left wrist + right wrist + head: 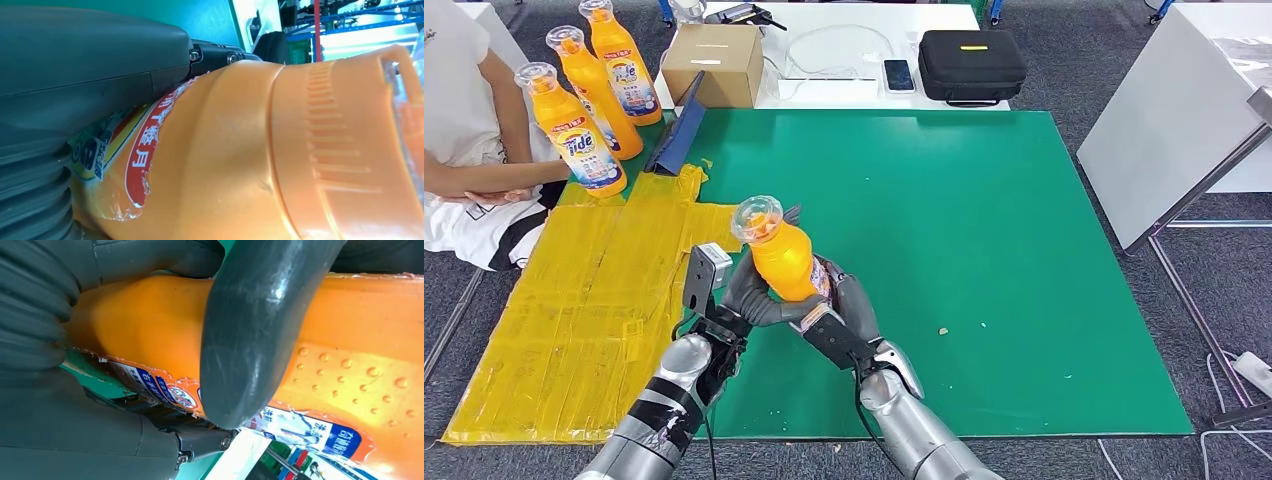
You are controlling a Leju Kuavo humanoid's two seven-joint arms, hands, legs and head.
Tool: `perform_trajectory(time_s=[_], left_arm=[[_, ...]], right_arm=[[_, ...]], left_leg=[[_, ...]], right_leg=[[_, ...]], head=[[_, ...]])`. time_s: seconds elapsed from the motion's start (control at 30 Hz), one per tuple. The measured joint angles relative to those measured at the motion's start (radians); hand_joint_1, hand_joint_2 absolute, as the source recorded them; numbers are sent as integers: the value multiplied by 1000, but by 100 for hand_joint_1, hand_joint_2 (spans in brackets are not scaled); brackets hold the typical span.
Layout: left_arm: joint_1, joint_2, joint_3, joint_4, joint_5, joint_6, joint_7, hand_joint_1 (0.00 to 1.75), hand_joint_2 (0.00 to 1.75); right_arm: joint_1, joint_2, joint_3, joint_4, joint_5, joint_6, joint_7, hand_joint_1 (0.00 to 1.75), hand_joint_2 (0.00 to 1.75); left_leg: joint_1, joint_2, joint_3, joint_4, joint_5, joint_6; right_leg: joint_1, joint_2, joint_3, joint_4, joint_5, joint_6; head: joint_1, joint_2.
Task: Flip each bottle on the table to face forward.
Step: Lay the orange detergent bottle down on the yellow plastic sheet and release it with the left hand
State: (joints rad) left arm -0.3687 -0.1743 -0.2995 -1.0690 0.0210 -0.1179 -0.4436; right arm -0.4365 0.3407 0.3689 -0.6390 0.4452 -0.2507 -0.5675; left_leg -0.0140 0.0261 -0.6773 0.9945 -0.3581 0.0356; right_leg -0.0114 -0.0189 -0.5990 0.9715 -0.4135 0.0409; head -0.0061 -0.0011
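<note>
Head view, centre frame: both the left robot hand (749, 290) and right robot hand (844, 305) clasp an orange Tide detergent bottle (786, 260) above the green worktop (1024, 250), apparently mid-turn; next, its label must face forward like the three bottles (589, 100) at upper left.

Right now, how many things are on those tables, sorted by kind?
Orange Tide detergent bottles: 4 (one held in the hands, three standing at the far left)
Cardboard box: 1
Black zip case: 1
Phone: 1
Total: more than 7, counting the blue object and the black device by the box
</note>
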Motion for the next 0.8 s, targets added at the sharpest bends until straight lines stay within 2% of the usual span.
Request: perform_trajectory(time_s=[0.23,0.27,0.37,0.4,0.8], left_arm=[[1,0,3,-4,0,0,0,0,175],[1,0,4,-5,0,0,0,7,175],[2,0,5,-6,1,0,0,138,175],[2,0,5,-7,1,0,0,175,175],[7,0,8,-12,2,0,-6,175,175]], right_arm=[[0,0,0,0,0,0,2,175,175],[0,0,0,0,0,0,2,175,175],[1,0,0,0,0,0,2,175,175],[1,0,0,0,0,0,2,175,175],[7,0,0,0,0,1,2,175,175]], left_leg=[[0,0,0,0,0,0],[0,0,0,0,0,0],[0,0,0,0,0,0],[0,0,0,0,0,0],[0,0,0,0,0,0]], right_leg=[[0,0,0,0,0,0],[0,0,0,0,0,0],[0,0,0,0,0,0],[0,0,0,0,0,0],[0,0,0,0,0,0]], head=[[0,0],[0,0],[0,0],[0,0],[0,0]])
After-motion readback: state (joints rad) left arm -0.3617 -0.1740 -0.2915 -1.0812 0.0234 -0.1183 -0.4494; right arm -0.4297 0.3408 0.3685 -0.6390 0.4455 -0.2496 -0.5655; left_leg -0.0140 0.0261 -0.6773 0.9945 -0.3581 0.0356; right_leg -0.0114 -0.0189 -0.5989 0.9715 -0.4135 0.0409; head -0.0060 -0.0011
